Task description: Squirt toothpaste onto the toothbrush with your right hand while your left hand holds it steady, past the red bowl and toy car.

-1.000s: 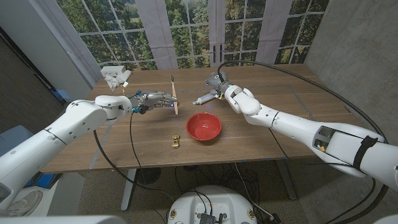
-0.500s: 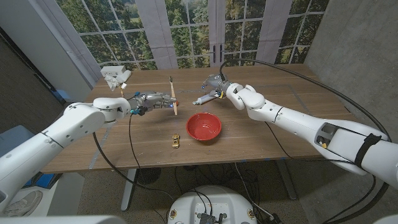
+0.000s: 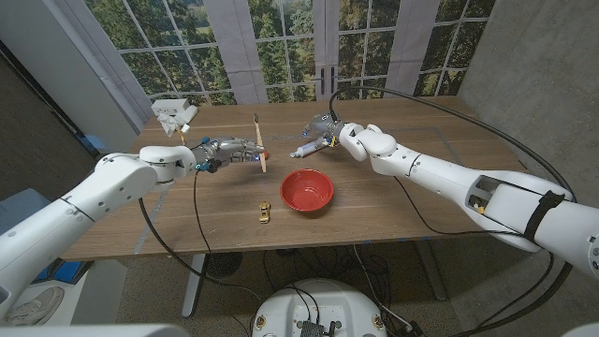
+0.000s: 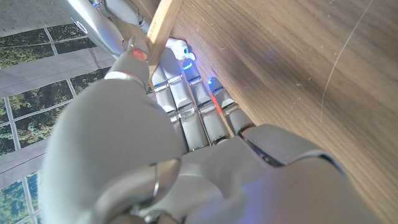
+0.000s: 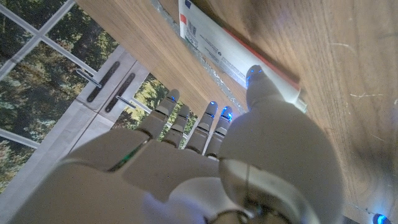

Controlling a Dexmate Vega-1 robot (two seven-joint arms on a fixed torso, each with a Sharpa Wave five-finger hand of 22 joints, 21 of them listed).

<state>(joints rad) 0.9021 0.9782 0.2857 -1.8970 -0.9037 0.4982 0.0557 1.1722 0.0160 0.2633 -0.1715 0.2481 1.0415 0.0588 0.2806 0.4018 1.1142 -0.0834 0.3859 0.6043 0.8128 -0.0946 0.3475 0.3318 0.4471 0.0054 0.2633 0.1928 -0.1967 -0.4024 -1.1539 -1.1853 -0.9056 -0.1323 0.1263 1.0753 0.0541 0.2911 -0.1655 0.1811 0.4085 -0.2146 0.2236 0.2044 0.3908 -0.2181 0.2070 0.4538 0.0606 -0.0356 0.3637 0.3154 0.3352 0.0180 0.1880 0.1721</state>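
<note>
Toothbrush (image 3: 262,143) gripped upright in left hand (image 3: 227,150) toward worktop's far edge; right hand (image 3: 325,130) open over toothpaste tube (image 3: 308,146), nozzle pointing at brush, well apart.

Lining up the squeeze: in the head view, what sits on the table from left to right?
White crumpled object → left hand → wooden-handled toothbrush → small yellow toy car → red bowl → right hand.
</note>
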